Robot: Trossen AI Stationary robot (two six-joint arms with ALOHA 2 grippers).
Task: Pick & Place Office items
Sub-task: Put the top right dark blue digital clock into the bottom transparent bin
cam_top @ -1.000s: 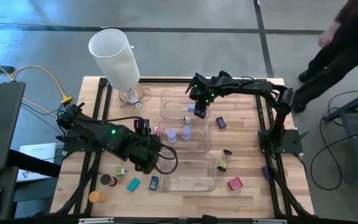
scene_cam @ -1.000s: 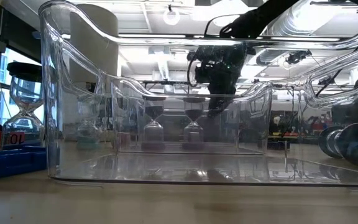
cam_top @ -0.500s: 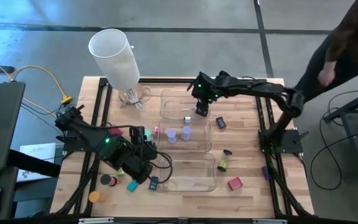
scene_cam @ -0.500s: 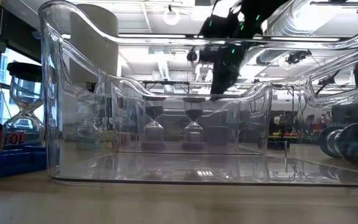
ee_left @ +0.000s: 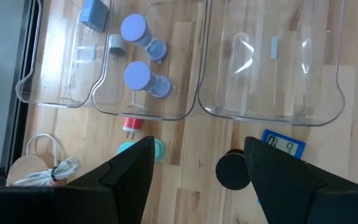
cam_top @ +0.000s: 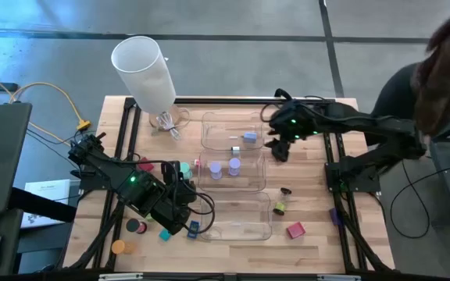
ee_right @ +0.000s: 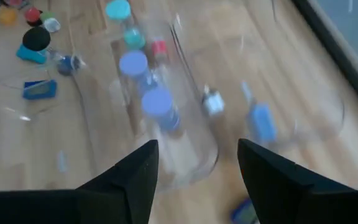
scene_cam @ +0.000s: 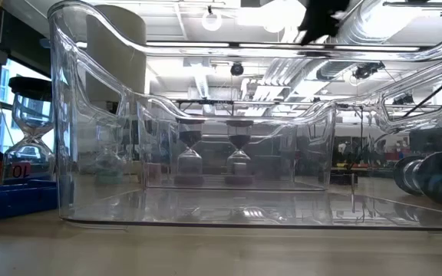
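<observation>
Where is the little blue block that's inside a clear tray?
In the high view the little blue block lies in the far clear tray, near its right side. The right claw hangs just right of that tray, and two lilac cylinders stand in the next tray.

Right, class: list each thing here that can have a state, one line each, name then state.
Left end effector: open, empty, over the black cylinder.
Right end effector: open, empty, raised.
Far tray: holds a blue block.
Middle tray: holds two lilac cylinders.
Near tray: empty.
Lamp shade: tilted.
</observation>
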